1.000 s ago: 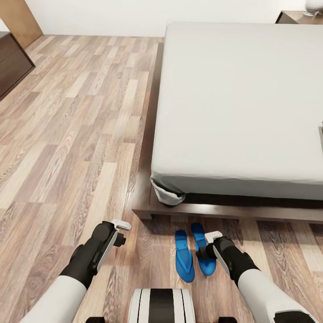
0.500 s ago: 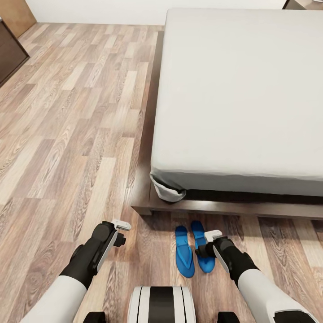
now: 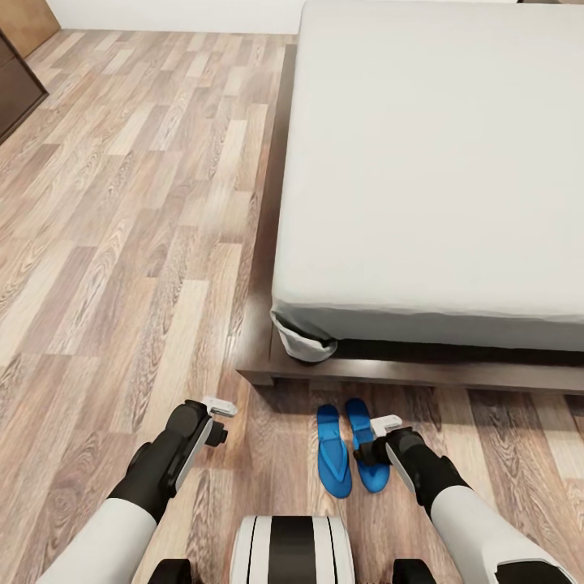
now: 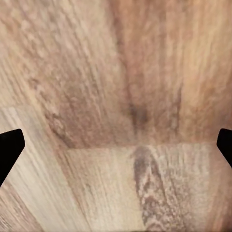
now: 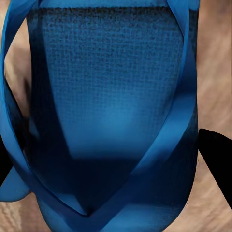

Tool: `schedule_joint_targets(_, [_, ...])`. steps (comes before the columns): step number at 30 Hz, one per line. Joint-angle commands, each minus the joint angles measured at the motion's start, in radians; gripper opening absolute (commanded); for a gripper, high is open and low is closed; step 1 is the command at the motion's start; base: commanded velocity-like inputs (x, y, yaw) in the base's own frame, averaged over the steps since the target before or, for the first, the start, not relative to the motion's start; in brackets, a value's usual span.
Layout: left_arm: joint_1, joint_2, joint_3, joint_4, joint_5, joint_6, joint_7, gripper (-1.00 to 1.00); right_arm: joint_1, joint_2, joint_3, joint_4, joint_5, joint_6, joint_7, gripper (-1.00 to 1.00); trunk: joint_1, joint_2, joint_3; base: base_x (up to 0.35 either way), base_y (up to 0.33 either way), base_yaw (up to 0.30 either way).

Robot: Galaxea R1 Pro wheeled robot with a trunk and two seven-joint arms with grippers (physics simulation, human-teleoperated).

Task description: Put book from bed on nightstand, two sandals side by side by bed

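Two blue sandals lie side by side on the wood floor just off the foot of the bed point(image 3: 438, 162): the left sandal point(image 3: 332, 454) and the right sandal point(image 3: 362, 426). My right gripper point(image 3: 374, 440) hangs low over the right sandal. In the right wrist view the right sandal point(image 5: 111, 111) shows close up, with the dark fingertips point(image 5: 217, 159) spread wide at its sides: open. My left gripper point(image 3: 218, 418) hovers open over bare floor point(image 4: 116, 96), apart from the sandals. The book is out of view, and only a sliver of the nightstand shows.
The bed's dark wooden frame point(image 3: 365, 373) runs across just beyond the sandals, with a sheet corner point(image 3: 304, 345) hanging at its near-left corner. A dark cabinet point(image 3: 16, 89) stands at the far left. Wood floor point(image 3: 122, 243) stretches left of the bed. My base point(image 3: 292, 551) is below.
The whole picture has shifted: the camera has moved, and the bed's far end and the nightstand corner have almost left the frame. Both grippers and the sandals keep their places.
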Motion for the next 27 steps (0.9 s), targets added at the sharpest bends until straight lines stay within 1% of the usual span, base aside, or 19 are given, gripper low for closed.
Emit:
schedule_joint_targets(1, [0.0, 0.0, -0.002, -0.001, -0.004, 0.004, 0.0, 1.0, 0.0, 0.0, 0.001, -0.002, 0.011, 0.005, 0.007, -1.0, 0.0, 0.0, -0.001, 0.0, 0.0, 0.0])
schedule_joint_targets(3, [0.0, 0.0, -0.002, -0.001, -0.004, 0.004, 0.0, 1.0, 0.0, 0.002, 0.001, -0.002, 0.011, 0.004, 0.007, -1.0, 0.001, -0.001, -0.008, 0.0, 0.0, 0.0])
schedule_joint_targets(17, [0.0, 0.0, -0.003, -0.001, -0.004, 0.004, 0.0, 1.0, -0.018, 0.006, 0.001, -0.006, 0.009, 0.004, 0.006, -1.0, 0.001, -0.001, -0.008, 0.0, 0.0, 0.0])
schedule_joint_targets(20, [0.0, 0.0, -0.003, 0.0, -0.004, 0.004, 0.0, 1.0, -0.021, 0.006, 0.001, -0.006, 0.009, 0.004, 0.006, -1.0, 0.002, -0.001, -0.02, 0.0, 0.0, 0.0])
schedule_joint_targets(27, [0.001, 0.0, -0.004, 0.001, -0.004, 0.004, 0.0, 1.0, -0.022, 0.006, 0.002, -0.006, 0.01, 0.005, 0.007, -1.0, 0.002, -0.001, -0.02, 0.0, 0.0, 0.0])
